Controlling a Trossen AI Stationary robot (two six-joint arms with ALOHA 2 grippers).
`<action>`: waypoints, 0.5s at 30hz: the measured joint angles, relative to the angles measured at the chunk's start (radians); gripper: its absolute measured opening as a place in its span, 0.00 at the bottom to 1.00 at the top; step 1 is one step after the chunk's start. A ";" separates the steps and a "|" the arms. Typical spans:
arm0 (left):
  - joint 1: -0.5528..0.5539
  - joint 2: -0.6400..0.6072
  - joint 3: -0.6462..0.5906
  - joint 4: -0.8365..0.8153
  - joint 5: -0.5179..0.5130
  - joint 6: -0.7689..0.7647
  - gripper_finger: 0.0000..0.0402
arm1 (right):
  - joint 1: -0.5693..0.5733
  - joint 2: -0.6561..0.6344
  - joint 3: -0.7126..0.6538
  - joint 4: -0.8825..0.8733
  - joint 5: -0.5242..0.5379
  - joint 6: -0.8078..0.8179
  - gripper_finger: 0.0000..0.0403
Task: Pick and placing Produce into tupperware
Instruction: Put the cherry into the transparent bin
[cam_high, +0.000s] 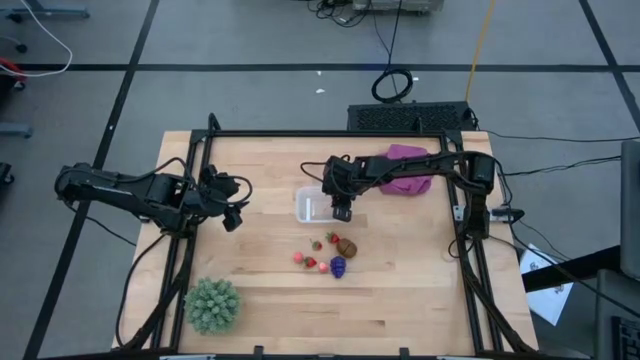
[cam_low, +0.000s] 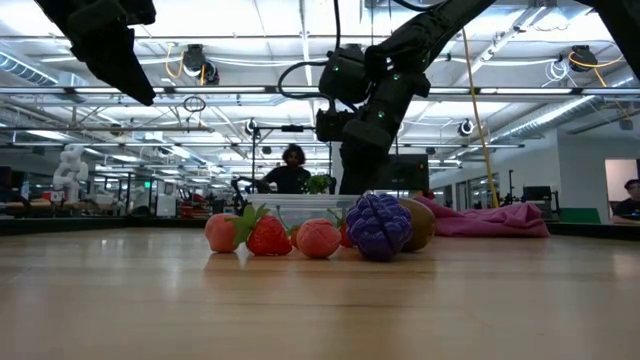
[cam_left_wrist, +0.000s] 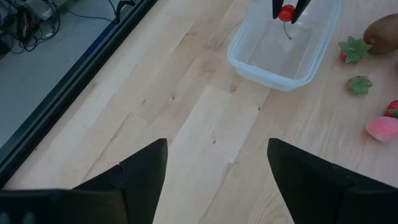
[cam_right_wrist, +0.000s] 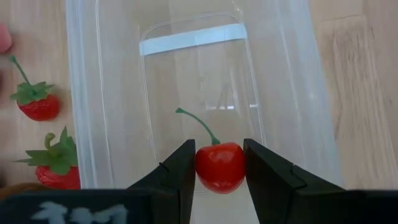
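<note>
The clear tupperware sits mid-table, seemingly with nothing in it. My right gripper hangs over it, pointing down, shut on a small red cherry-like fruit with a green stem. Other produce lies on the wood near the tub: red strawberries, a pink piece, a brown round piece and a purple grape cluster. My left gripper waits open above the table's left part, touching nothing. My right gripper pinches the red fruit by its round body between the two fingers, coming from above and pointing down. The fruit is lifted clear over the tupperware's inside, its green stem sticking out free of the fingers.
A large spiky green ball sits near the table's near-left corner. A purple-magenta cloth lies at the far edge, under the right arm. A black frame rails the table's left, far and right edges. Bare wood lies between the tub and the left gripper.
</note>
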 joint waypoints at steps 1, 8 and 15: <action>0.000 0.000 0.000 0.000 0.000 0.000 0.70 | 0.000 0.000 0.000 -0.005 0.000 0.000 0.28; 0.000 0.000 0.000 0.000 0.000 0.000 0.70 | 0.001 0.000 -0.012 0.006 0.000 0.004 0.28; 0.000 0.000 0.000 0.000 0.000 0.000 0.70 | 0.004 0.000 -0.053 0.031 0.000 0.016 0.28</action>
